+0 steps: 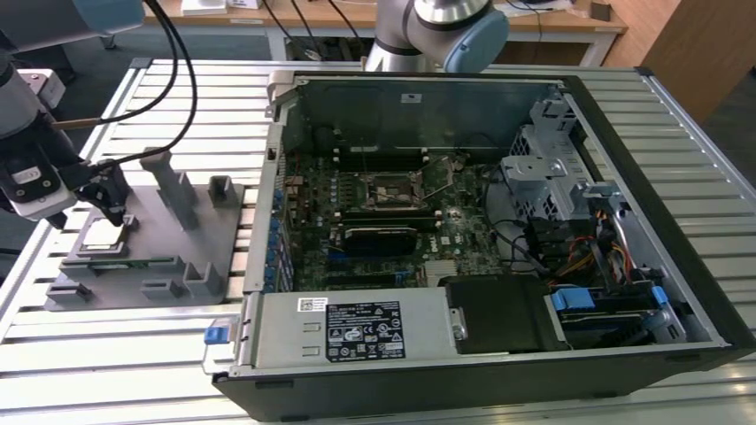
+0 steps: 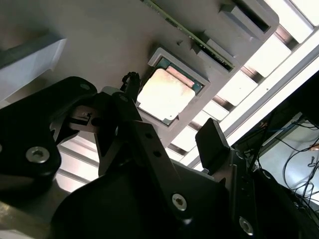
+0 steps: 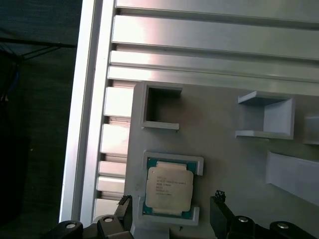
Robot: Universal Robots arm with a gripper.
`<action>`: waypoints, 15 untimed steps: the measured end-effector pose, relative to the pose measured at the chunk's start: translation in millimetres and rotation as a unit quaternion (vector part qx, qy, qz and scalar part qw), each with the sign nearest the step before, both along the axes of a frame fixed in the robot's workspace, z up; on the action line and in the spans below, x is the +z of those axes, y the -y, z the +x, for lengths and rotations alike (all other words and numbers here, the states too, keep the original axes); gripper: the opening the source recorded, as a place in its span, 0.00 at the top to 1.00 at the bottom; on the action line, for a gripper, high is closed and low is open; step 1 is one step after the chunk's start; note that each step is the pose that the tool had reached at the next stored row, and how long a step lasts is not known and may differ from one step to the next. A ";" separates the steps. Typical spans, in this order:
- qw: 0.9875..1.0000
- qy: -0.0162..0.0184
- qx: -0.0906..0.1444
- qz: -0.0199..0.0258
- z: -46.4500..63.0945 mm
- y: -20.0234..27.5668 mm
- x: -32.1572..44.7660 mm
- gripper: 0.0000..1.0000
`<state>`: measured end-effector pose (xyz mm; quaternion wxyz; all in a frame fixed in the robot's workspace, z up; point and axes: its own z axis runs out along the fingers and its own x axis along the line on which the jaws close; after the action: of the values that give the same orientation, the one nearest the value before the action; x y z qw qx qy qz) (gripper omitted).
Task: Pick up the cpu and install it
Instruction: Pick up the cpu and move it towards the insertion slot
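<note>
My fingers (image 3: pixel 222 214) are standing open, gripping nothing, one on each side of the cpu (image 3: pixel 168 188). It is lying flat in its recess on the gray holder (image 3: pixel 224 164), which I think is keeping it square for grasping.

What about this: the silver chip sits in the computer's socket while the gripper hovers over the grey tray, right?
No: the first wrist view shows the cpu lying in the grey tray, not the socket. The gripper does hover over it.
</note>
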<state>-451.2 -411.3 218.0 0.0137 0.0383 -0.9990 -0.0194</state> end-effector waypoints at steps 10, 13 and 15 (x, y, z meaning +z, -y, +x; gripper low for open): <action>1.000 0.000 -0.001 0.000 0.0 0.0 -7.5 0.28; 1.000 0.000 -0.006 0.000 0.1 -0.2 -11.0 0.28; 1.000 0.000 -0.014 0.000 0.1 -0.5 -13.2 0.28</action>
<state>-451.1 -410.8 204.8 0.0133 0.0239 -0.9994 -0.0195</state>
